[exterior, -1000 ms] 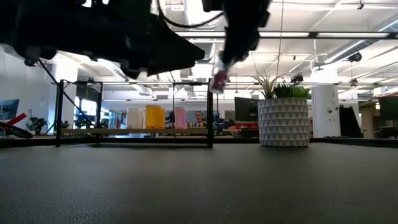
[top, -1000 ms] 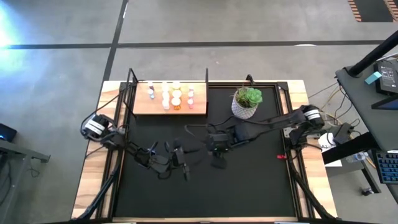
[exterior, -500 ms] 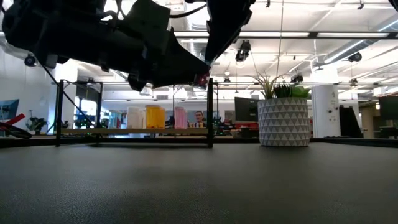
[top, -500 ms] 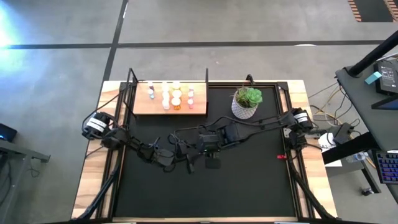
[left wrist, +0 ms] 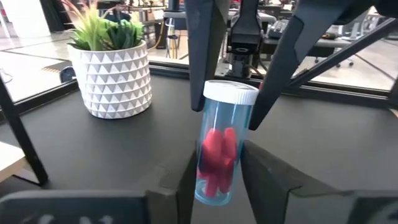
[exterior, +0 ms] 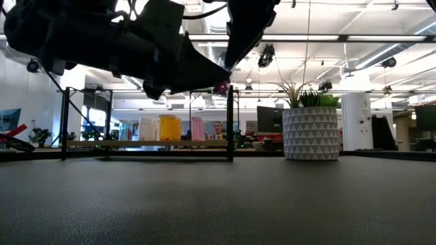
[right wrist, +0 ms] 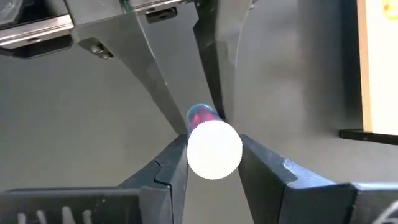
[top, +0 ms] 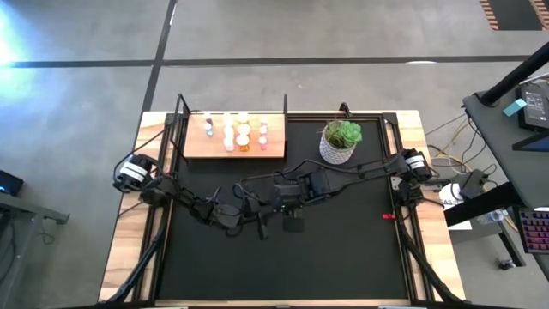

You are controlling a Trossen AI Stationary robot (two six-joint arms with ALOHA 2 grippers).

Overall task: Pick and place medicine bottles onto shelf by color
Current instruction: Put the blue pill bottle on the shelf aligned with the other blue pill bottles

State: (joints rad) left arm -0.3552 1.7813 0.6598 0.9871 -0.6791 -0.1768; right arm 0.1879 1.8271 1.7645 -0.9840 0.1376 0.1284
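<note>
The flat light-wood shelf [top: 233, 137] is sitting at the mat's far edge, well apart from the clear, white-capped medicine bottle [left wrist: 221, 144] (red pills inside). Left gripper [left wrist: 214, 175] and right gripper [right wrist: 213, 157] are both pinching that bottle above mid-mat.

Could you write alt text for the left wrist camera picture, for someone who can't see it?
A clear bottle of red pills with a white cap hangs upright, pinched between two dark robot claws over a black mat. A white pot with a green plant stands behind.

A white patterned pot [top: 338, 150] with a green plant [top: 343, 133] stood on the black mat [top: 343, 249], near the far edge, right of centre.
</note>
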